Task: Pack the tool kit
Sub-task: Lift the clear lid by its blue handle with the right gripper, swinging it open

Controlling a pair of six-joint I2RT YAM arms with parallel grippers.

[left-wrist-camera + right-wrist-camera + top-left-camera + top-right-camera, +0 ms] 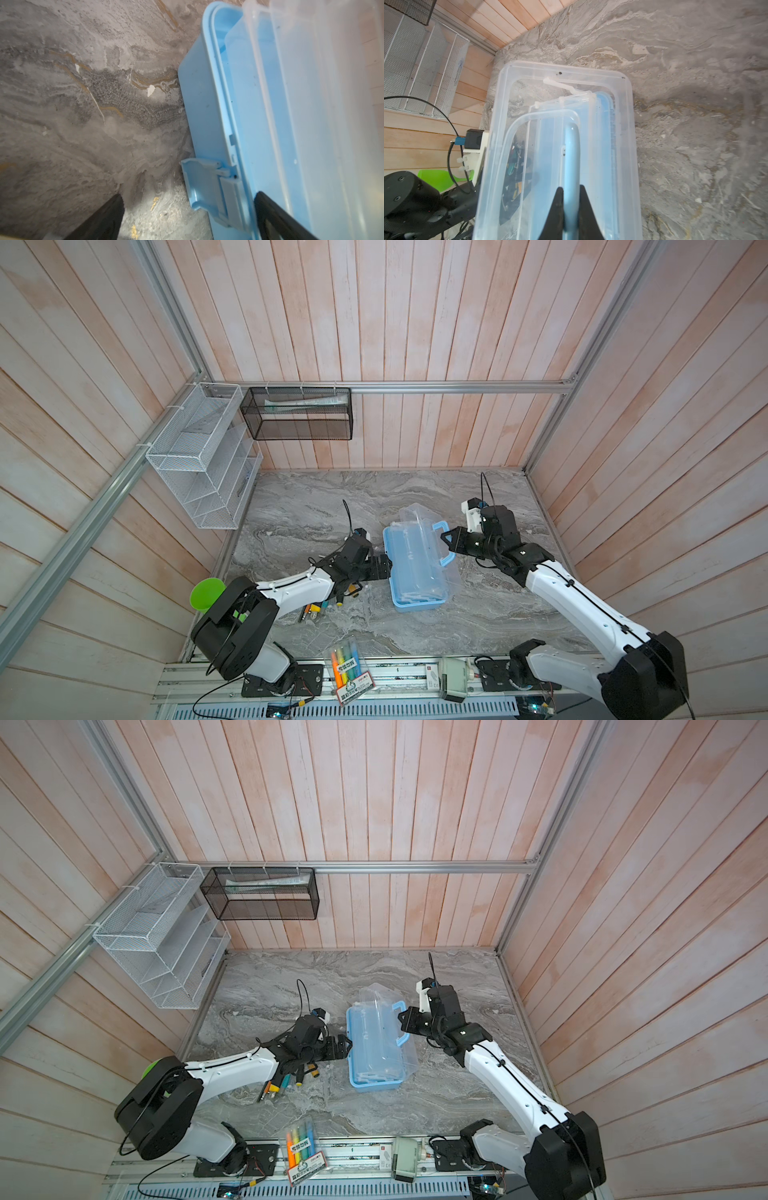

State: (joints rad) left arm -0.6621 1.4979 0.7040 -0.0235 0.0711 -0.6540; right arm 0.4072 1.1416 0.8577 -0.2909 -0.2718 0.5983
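Two claws at case point(417, 593), middle of surface point(365, 497): right claw point(571, 193) pinched shut on blue handle point(572, 158), holding clear lid point(430, 531) raised; left claw point(388, 567) spread wide, empty, at wall by latch point(204, 185). Loose screwdrivers point(318, 609) near left edge, partly under left arm point(299, 587).

Judgement: case light, thin smooth plastic. Lid flexes, base slides if pushed. Handle best hold, brace base. Screwdrivers small, hard, roll-prone. Grip across handles.
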